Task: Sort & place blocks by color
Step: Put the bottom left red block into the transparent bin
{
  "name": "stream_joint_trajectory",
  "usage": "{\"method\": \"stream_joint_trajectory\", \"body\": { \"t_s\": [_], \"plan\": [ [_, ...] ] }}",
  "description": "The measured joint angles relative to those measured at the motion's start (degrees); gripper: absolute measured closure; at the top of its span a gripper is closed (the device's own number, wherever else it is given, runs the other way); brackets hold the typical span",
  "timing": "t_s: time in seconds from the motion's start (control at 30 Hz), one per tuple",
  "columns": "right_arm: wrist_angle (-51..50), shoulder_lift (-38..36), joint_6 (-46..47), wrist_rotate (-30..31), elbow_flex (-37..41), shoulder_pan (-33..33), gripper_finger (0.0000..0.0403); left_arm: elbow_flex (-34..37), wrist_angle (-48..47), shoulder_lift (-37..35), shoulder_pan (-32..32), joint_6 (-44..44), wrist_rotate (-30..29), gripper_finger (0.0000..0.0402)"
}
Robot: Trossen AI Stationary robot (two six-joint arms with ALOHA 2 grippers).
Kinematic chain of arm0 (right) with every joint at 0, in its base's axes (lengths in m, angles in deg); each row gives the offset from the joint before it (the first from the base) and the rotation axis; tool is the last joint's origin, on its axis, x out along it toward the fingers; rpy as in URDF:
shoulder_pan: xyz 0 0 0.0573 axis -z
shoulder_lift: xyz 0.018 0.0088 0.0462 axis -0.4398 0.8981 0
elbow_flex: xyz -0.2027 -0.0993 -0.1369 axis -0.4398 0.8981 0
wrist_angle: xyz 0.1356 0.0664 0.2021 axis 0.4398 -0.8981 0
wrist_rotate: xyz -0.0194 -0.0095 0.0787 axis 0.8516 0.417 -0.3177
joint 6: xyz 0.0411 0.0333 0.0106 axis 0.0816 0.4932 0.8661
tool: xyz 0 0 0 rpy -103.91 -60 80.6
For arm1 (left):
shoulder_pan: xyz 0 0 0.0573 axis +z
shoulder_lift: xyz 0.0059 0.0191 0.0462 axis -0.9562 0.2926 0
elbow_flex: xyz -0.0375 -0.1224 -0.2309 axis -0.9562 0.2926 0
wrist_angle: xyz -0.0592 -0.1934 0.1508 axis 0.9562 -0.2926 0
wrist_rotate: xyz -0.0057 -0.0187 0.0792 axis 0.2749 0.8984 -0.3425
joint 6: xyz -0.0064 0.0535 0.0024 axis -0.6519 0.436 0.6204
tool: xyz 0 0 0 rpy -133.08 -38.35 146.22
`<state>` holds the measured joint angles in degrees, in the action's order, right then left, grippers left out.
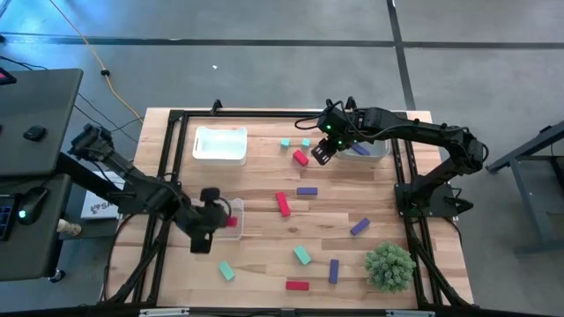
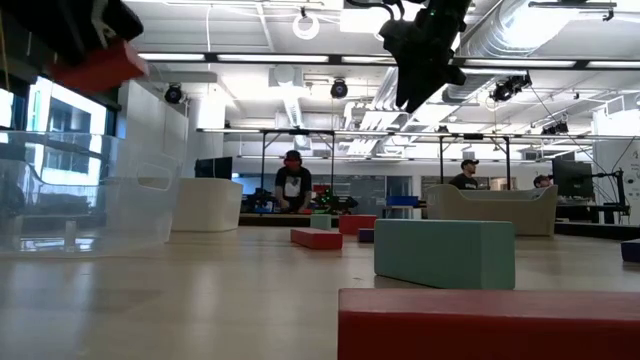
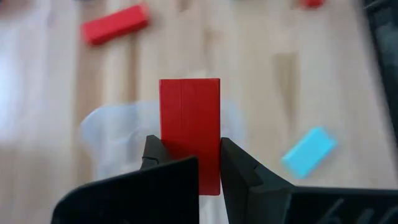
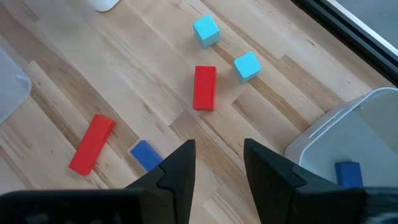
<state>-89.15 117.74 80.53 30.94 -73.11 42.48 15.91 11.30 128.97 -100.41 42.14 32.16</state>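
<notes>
My left gripper [image 3: 189,163] is shut on a red block [image 3: 189,118] and holds it above a small clear tray [image 3: 106,143] at the table's left near side [image 1: 236,208]. In the low view the block [image 2: 98,68] hangs high above that tray [image 2: 90,190]. My right gripper [image 4: 217,165] hovers open and empty at the far right [image 1: 322,151], beside a clear tray [image 4: 354,118] holding a purple block [image 4: 348,173]. Below it lie a red block [image 4: 204,87] and two teal blocks [image 4: 206,30], flat on the wood. My left gripper pinches the red block's two long sides [image 3: 212,155] between its two fingers, near one end. The fingers slant down from the table's left side and run along the block, whose other end sticks out beyond the fingertips. The block is lifted clear, over the clear tray.
Loose red, teal and purple blocks lie across the table's middle and near side, such as a red block [image 1: 283,203], a teal block [image 1: 302,255] and a purple block [image 1: 359,226]. A white tray [image 1: 220,143] stands far left. A spiky green plant [image 1: 389,266] stands near right.
</notes>
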Motion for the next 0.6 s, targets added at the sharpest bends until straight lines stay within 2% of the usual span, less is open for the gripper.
{"method": "stream_joint_trajectory", "body": {
  "t_s": [0.13, 0.3, 0.6],
  "plan": [
    [0.1, 0.0, 0.7, 1.1, 0.0, 0.0, 0.0276, 0.0, -5.7, 0.1, 2.8, 0.0, -0.3, 0.0401],
    [0.4, 0.0, 1.4, 2.1, 0.0, 0.0, 0.0276, 0.1, -6.0, 2.3, 5.3, 0.0, 2.3, 0.0401],
    [1.3, 0.0, 1.4, 2.1, 0.0, 0.0, 0.0276, 0.4, -6.0, 9.9, 6.1, 3.5, 8.0, 0.0401]
  ]
}}
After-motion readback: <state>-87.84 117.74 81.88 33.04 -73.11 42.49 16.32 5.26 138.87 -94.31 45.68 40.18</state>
